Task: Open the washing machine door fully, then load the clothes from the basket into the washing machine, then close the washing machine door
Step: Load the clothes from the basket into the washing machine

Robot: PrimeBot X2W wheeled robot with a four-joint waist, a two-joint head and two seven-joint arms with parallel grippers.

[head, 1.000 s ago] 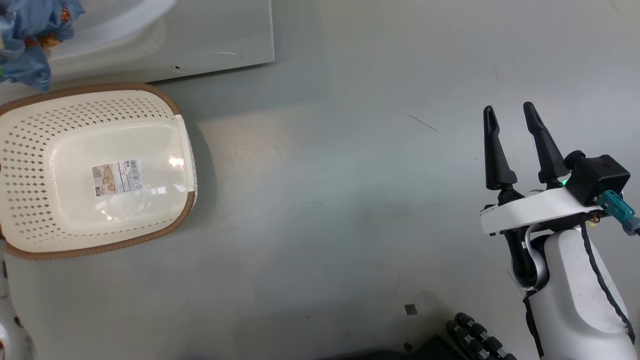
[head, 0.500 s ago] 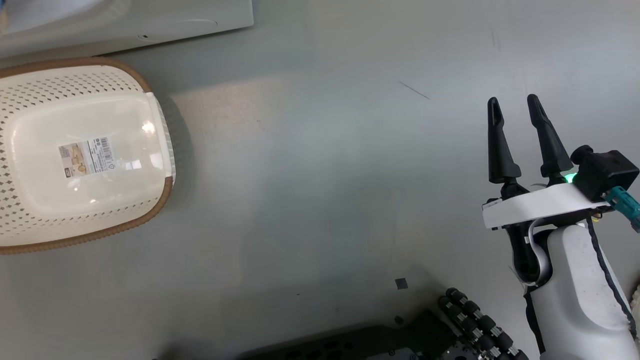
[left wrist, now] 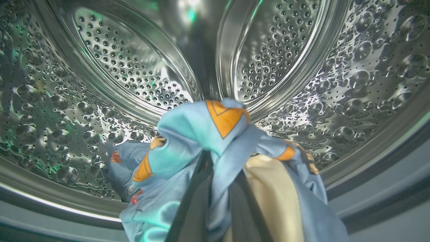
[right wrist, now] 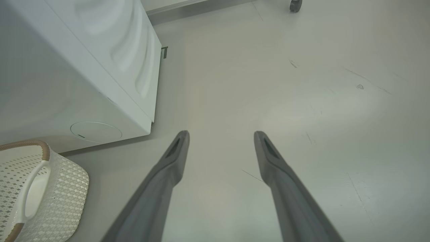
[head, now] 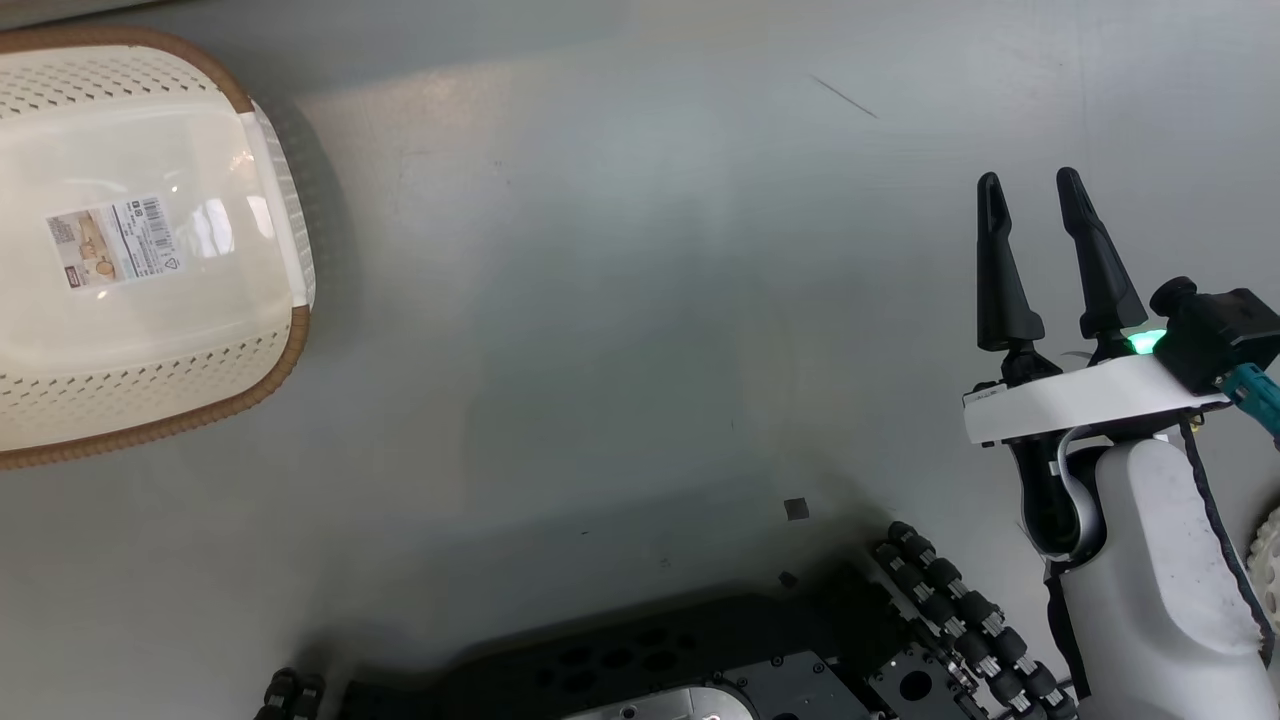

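My left gripper (left wrist: 220, 169) is pinching the clothes (left wrist: 201, 134), soft light blue fabric with orange prints and a cream lining, inside the drum (left wrist: 127, 67), shiny dimpled steel full of little holes. The right gripper (head: 1032, 190) hangs spread wide over the grey floor (head: 640, 300). Further out, the basket (head: 150, 385), cream perforated plastic with a brown rim, shows its bare bottom and a label (head: 108, 242), print too small for me to read. Behind it is the white washing machine (right wrist: 67, 67) with a round flap (right wrist: 95, 131).

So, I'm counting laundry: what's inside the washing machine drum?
Light blue printed clothes, pinched in the left gripper, with more blue fabric behind. The bundle hides the drum wall beneath it.
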